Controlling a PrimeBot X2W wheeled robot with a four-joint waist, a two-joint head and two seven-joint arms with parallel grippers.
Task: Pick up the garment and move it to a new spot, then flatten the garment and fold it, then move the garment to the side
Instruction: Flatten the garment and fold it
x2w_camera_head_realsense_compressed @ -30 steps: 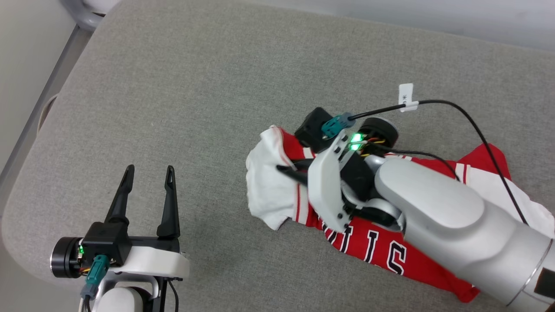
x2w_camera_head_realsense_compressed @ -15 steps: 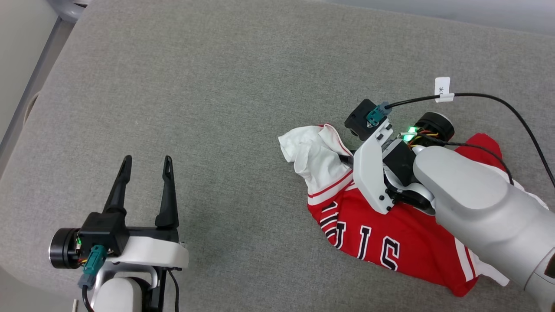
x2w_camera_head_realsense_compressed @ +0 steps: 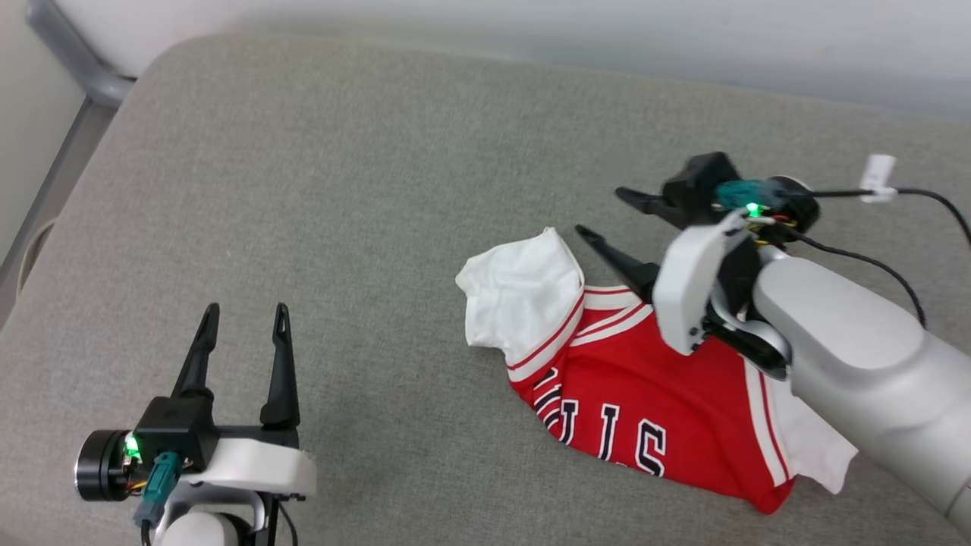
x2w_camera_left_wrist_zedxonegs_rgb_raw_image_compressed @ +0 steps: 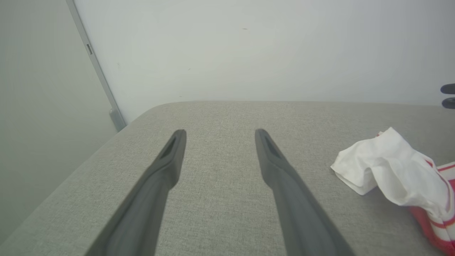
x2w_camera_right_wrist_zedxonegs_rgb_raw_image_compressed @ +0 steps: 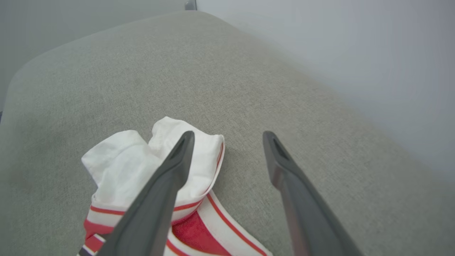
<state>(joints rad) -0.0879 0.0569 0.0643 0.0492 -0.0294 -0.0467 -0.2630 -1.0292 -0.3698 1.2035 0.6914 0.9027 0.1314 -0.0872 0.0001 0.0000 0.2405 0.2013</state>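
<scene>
The garment [x2w_camera_head_realsense_compressed: 645, 379], a red jersey with white sleeves and black lettering, lies crumpled on the grey padded surface [x2w_camera_head_realsense_compressed: 364, 189], right of centre. One white sleeve [x2w_camera_head_realsense_compressed: 516, 296] sticks out at its left end. My right gripper [x2w_camera_head_realsense_compressed: 601, 211] hovers just beyond the garment's collar, open and holding nothing. In the right wrist view the right gripper [x2w_camera_right_wrist_zedxonegs_rgb_raw_image_compressed: 227, 135] has its left finger over the garment's white sleeve [x2w_camera_right_wrist_zedxonegs_rgb_raw_image_compressed: 142, 167]. My left gripper [x2w_camera_head_realsense_compressed: 247, 311] stands open at the lower left, well apart from the garment [x2w_camera_left_wrist_zedxonegs_rgb_raw_image_compressed: 387, 167], with bare fabric between the left gripper's [x2w_camera_left_wrist_zedxonegs_rgb_raw_image_compressed: 218, 133] fingers.
A pale wall [x2w_camera_left_wrist_zedxonegs_rgb_raw_image_compressed: 249, 53] runs behind the padded surface, and a grey metal post [x2w_camera_head_realsense_compressed: 76, 61] stands at its far left corner. The surface's rounded edge [x2w_camera_head_realsense_compressed: 23, 356] falls away on the left. A black cable [x2w_camera_head_realsense_compressed: 910, 197] trails from my right wrist.
My right gripper has opened and let go of the white sleeve, then drawn back to the right and up. The garment now rests on the surface. The head camera has shifted.
</scene>
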